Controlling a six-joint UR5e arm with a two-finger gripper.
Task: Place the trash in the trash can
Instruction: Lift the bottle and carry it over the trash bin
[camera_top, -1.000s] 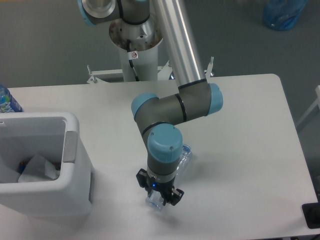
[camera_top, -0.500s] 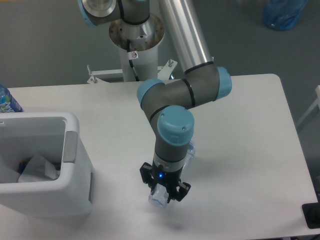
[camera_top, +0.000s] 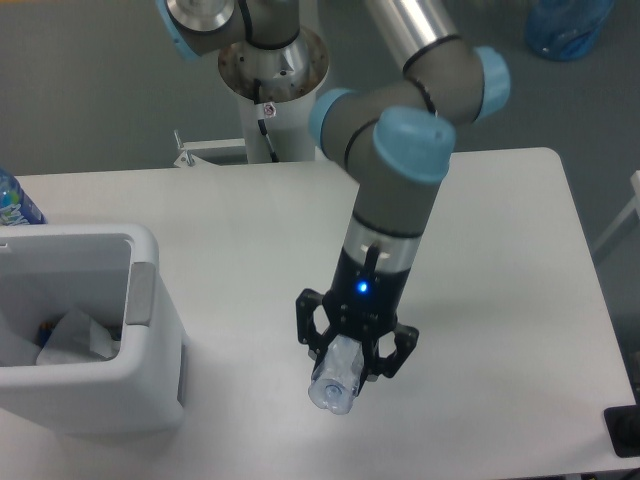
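- Crushed clear plastic bottle with a bluish cap (camera_top: 338, 380): held in the two-finger black gripper (camera_top: 356, 352), hanging out below it, over the white worktop (camera_top: 500, 260) and seemingly lifted off it (a soft shadow lies underneath).
- Probably very light and empty; thin walls, already dented, likely to give under pressure rather than resist, so hardly fragile in any way that matters.
- Smooth plastic, likely slippery; a round, squashed body may twist or slide out of a loose pinch.
- Best hold, as a judgement: across the body a little above its middle, where the crumpled walls offer flats, not at the narrow end.
- Fingers (camera_top: 392, 350): drawn in on the bottle's upper part, one at each side, pinching it; gap only as wide as the squashed bottle.
- Nothing else touched by the gripper; bottle's lower end points down and to the camera's left.
- Boxy white plastic bin with rounded corners and a grey handle panel (camera_top: 150, 330): at the camera's left edge of the worktop, well apart from the bottle, open at the top.
- Crumpled translucent-white plastic wrapper (camera_top: 75, 335): already lying inside the bin (against the near wall).
- Remaining, as a judgement: carry the bottle over the bin's opening and let go.
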